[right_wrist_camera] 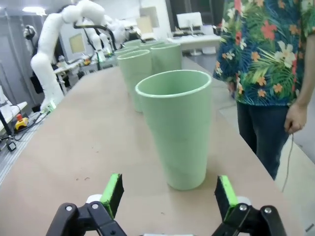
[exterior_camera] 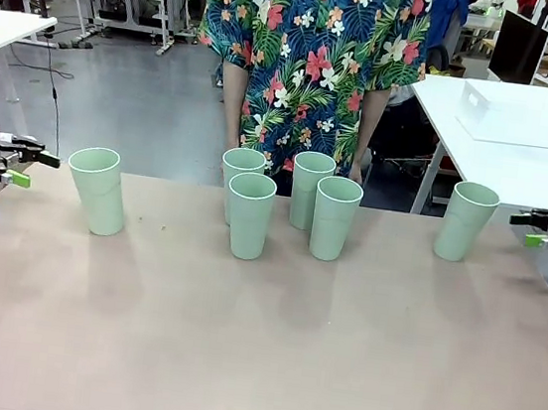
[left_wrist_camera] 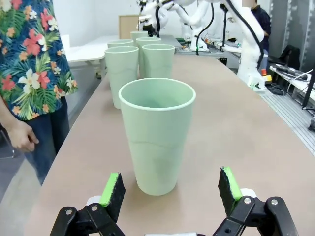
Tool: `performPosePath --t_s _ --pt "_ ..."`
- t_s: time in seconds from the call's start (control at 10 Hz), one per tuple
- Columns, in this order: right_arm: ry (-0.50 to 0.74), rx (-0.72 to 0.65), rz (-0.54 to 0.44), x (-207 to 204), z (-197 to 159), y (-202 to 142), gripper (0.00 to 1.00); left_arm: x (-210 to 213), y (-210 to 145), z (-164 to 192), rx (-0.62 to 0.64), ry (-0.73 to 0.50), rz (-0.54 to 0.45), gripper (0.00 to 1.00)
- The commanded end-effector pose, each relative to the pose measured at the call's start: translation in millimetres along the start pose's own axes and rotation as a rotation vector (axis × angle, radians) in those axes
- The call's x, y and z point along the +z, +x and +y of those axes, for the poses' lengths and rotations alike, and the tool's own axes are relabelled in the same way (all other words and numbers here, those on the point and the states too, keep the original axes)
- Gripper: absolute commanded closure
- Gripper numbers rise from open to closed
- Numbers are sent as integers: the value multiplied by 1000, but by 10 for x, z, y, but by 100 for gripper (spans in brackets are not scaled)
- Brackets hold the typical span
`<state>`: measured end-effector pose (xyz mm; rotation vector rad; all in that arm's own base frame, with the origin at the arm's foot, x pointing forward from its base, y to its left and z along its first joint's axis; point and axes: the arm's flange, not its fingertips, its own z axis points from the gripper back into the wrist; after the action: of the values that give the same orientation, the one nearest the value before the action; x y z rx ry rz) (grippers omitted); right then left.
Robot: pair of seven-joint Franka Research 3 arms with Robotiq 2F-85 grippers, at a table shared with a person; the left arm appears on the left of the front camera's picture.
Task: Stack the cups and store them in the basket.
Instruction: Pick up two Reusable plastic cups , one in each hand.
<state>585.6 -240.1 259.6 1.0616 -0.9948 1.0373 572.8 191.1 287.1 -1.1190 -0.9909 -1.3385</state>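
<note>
Six cups stand upright, mouths up, on the bench, none nested yet. Four cluster at the centre of the front view as the middle group, close together, just in front of a person in a floral shirt. The left cup sits alone toward the left of the frame and the right cup toward the right, both well apart from the group. The basket sits at upper right on a separate white table beyond the bench (far from every cup).

The left end effector enters at the frame's left edge, spread wide and empty, aimed sideways at the left cup and just short of it. In its wrist view the cup stands centred ahead of the green pads, with clearance on both sides. The right end effector mirrors this at the right edge: wide, empty, lined up on the right cup, not touching.

Handling, as judged:
- the cups look like light, thin-walled plastic, stiff enough for a side pinch;
- smooth tapered walls may slip downward, so take hold at mid-height or above;
- tall and narrow-based, they are likely to tip if nudged before closing.
</note>
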Motion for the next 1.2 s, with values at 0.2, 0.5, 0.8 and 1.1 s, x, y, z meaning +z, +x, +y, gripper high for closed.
performPosePath --t_s 0.2,0.5,0.8,1.1 --pt "13 27 -117 -267 -100 -120 0 -46 -137 71 -74 -25 -99 0" --pt "-23 46 -152 -489 -88 -118 0 -175 -209 72 -67 -27 -120 0" --pt "-47 63 -177 -593 -73 -118 0 -193 -192 70 -98 -1 -140 0" --pt "-50 63 -172 -632 -62 -119 0 -189 -188 105 -99 -4 -135 0"
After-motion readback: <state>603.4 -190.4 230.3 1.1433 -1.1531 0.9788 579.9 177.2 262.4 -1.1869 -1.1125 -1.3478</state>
